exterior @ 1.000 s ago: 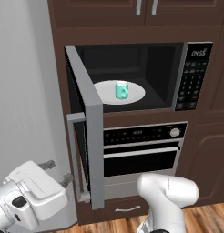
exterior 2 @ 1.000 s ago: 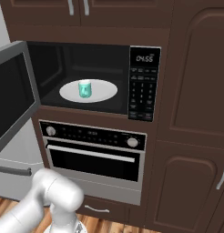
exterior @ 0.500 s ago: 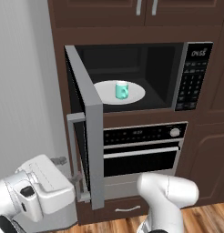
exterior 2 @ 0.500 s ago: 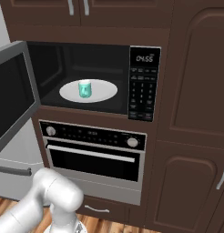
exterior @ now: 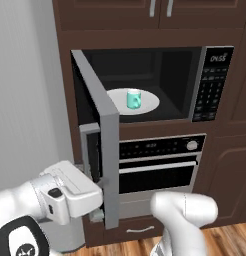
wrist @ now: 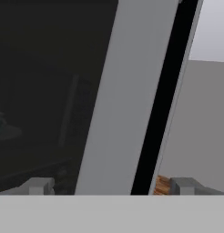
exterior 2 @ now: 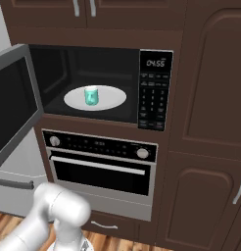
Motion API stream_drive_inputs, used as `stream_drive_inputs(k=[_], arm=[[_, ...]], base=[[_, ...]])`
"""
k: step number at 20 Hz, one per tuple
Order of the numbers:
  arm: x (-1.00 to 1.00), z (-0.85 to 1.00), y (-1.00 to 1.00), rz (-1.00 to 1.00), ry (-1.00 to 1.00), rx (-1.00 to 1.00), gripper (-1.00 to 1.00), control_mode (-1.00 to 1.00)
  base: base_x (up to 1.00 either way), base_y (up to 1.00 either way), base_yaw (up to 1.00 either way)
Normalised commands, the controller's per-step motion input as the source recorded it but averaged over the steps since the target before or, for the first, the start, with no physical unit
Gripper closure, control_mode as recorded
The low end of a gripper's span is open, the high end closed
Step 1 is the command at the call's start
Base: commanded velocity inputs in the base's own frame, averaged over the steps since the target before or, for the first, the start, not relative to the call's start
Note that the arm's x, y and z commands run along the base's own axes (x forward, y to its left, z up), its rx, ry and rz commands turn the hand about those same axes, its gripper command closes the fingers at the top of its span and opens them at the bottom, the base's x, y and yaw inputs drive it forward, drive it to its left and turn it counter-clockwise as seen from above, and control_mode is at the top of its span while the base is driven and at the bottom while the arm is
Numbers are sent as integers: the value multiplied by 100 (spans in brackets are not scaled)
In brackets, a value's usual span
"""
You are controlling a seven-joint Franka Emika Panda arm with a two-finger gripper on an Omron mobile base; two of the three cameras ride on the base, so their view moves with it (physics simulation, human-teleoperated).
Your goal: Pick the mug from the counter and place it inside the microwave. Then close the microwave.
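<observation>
While I watch from the base cameras, the mug (exterior: 133,99) stands upright on the white turntable plate (exterior: 151,103) inside the microwave (exterior 2: 100,83), handle toward the panel side. I read "04:55" on the display (exterior 2: 156,62) above the button panel (exterior 2: 154,100); the button lettering is too small for me to make out. The microwave door (exterior: 101,145) hangs swung out to the left, its grey frame edge toward me. My gripper (wrist: 110,185) sits low beside that door with its fingers spread wide and nothing held, the door's grey frame running up between the fingertips (wrist: 40,185) in the hand view. Below the microwave sits the oven (exterior 2: 100,164) with knobs and a bar handle.
</observation>
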Motion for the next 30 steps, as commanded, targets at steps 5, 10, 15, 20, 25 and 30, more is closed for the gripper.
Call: stream_drive_inputs(k=[5, 10, 15, 20, 25, 30], arm=[[3, 0, -62, 3, 0, 2, -100, -100], [6, 0, -71, 3, 0, 1, -100, -100], [25, 0, -85, 7, 0, 0, -100, -100], [21, 0, -79, 7, 0, 1, -100, -100], [26, 0, -72, 8, 0, 1, -100, -100], [33, 2, -61, 9, 0, 0, -100, -100]], base=[[0, 0, 0], [0, 0, 0], [0, 0, 0], [0, 0, 0], [0, 0, 0], [0, 0, 0]])
